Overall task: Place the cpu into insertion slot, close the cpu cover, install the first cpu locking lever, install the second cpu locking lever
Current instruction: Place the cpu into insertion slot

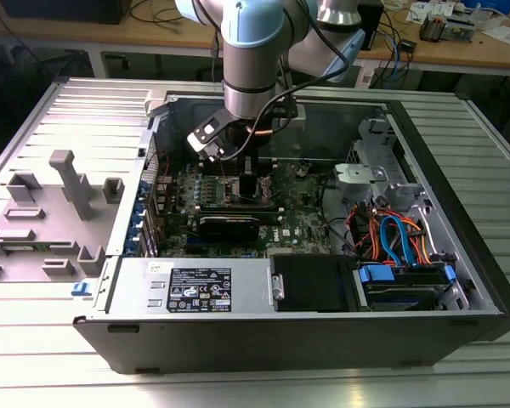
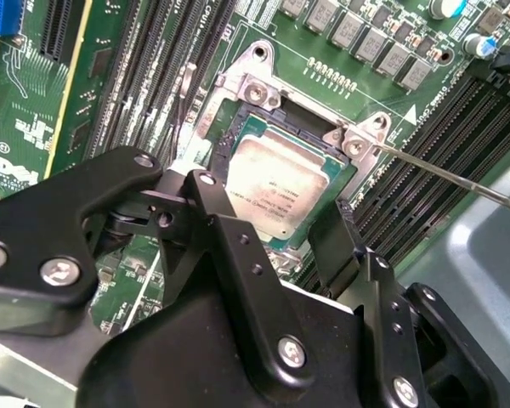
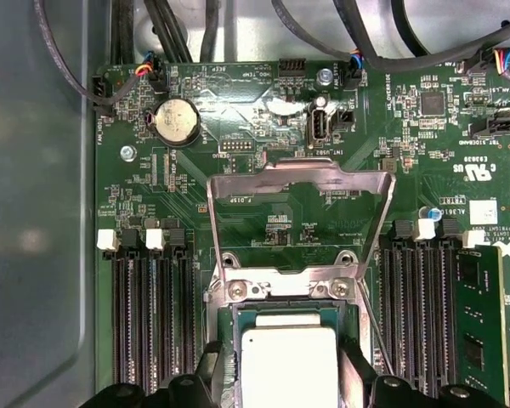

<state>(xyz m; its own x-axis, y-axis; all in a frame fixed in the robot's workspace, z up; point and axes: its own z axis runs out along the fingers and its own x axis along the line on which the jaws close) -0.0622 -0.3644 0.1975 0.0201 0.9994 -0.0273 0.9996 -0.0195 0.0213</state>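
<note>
cpu: the cpu lies flat in the slot, silvery top up, its edges looking square to the dark frame around it.
slot: it sits on the board between two banks of long black memory slots, well in from the board's edges.
gripper: the gripper hangs low over the chip with one finger on each side of it. The fingers are spread, and in the first wrist view a thin strip of dark frame shows between finger and chip.
cover: the cover stands swung up on its hinge at the slot's far side, window open, not lying on the chip.
lever: a thin lever angles away from one corner of the slot, unhooked.
step: I judge this to be the seating and release of the chip.
doing it well: keep the fingers apart and the wrist level, move only straight away from the board so no pad drags the chip, and stay clear of the raised cover.
risk: a sideways nudge could tilt the chip on the slot's contacts.
</note>
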